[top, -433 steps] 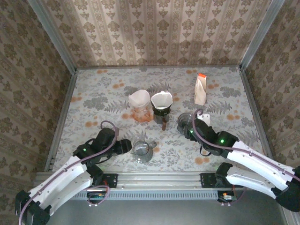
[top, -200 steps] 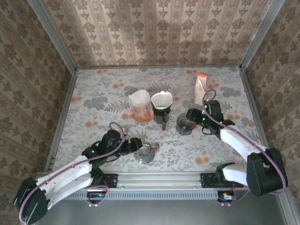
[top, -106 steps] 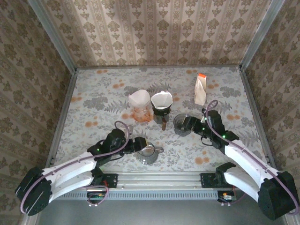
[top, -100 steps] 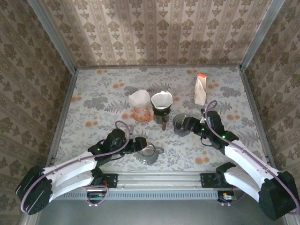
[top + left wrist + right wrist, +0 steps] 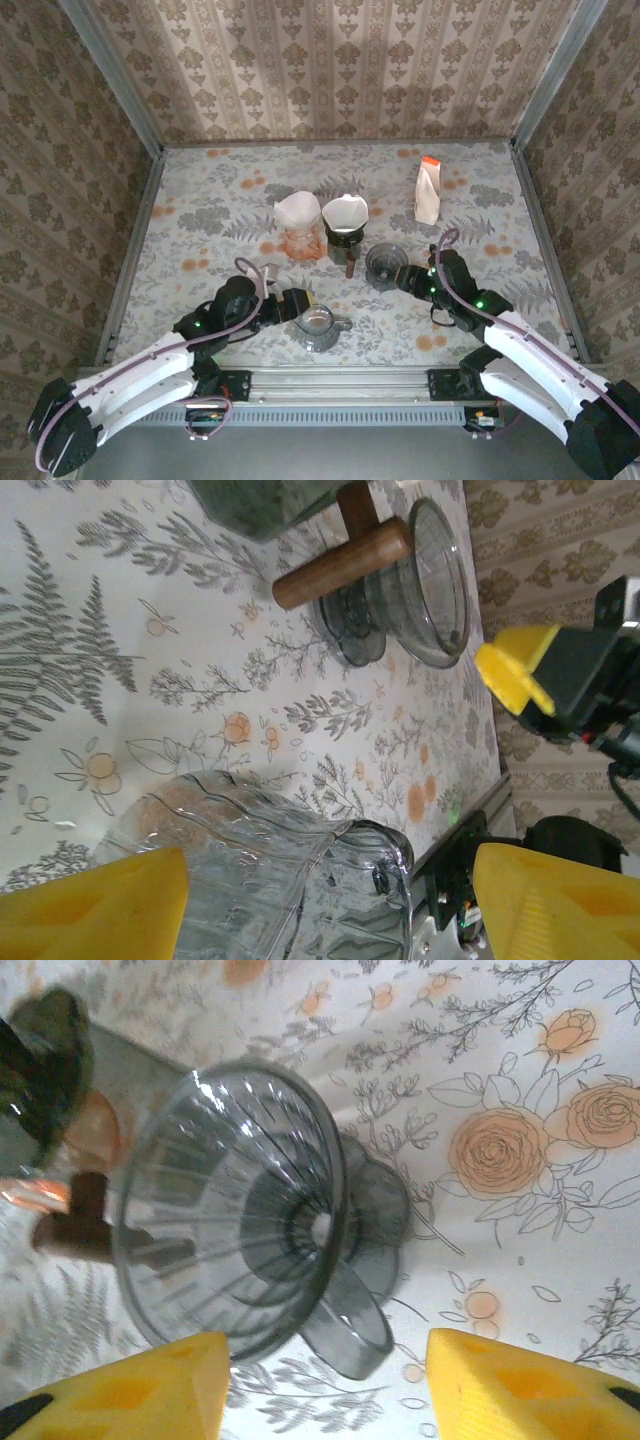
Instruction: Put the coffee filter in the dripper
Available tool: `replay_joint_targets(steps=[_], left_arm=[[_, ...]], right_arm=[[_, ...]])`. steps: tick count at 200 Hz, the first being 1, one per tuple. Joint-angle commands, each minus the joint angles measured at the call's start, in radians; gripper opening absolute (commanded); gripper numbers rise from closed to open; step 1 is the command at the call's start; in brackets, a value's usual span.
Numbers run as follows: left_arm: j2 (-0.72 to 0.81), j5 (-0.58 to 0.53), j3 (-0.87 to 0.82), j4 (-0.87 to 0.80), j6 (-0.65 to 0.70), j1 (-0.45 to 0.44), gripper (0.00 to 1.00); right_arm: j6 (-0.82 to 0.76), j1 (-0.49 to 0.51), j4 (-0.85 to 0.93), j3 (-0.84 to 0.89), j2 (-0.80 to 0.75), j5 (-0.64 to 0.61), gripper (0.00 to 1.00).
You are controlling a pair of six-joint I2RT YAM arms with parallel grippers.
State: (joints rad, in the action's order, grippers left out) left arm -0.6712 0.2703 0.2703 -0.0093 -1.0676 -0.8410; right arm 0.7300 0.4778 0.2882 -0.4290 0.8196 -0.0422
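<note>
Now dripper (image 5: pixel 383 262) further left vs. before.

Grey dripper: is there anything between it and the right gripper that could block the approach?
Nothing visible stands between them. In the right wrist view the smoky grey dripper sits directly ahead of the open right gripper, and its handle reaches in between the fingertips.

Overhead view looks down; both wrist views closely share the dripper (image 5: pixel 200 1190).

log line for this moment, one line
left gripper open, straddling glass server | right gripper open, facing dripper | dripper empty
</note>
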Motion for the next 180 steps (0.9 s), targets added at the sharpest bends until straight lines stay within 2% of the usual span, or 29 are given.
replay_joint_targets(steps=[1,44,96,114,146,180], left_arm=[[0.054,-0.017,0.035,-0.123,0.038,0.036,0.77],[0.142,-0.003,0.028,-0.207,0.037,0.089,0.77],[0.133,0.015,0.015,-0.197,0.029,0.111,0.77],[0.125,0.02,0.009,-0.182,0.026,0.111,0.77],[0.117,0.029,-0.002,-0.171,0.024,0.117,0.77],[0.117,0.046,-0.003,-0.165,0.024,0.128,0.77]], right_arm=[[-0.099,0.024,-0.024,0.02,0.032,-0.054,0.48],[-0.167,0.042,-0.123,0.039,0.09,0.008,0.5],[-0.194,0.102,-0.2,0.018,0.142,0.099,0.49],[-0.187,0.128,-0.17,0.012,0.133,0.046,0.49],[-0.196,0.143,-0.118,0.004,0.156,-0.055,0.54],[-0.219,0.161,-0.134,-0.017,0.217,-0.097,0.47]])
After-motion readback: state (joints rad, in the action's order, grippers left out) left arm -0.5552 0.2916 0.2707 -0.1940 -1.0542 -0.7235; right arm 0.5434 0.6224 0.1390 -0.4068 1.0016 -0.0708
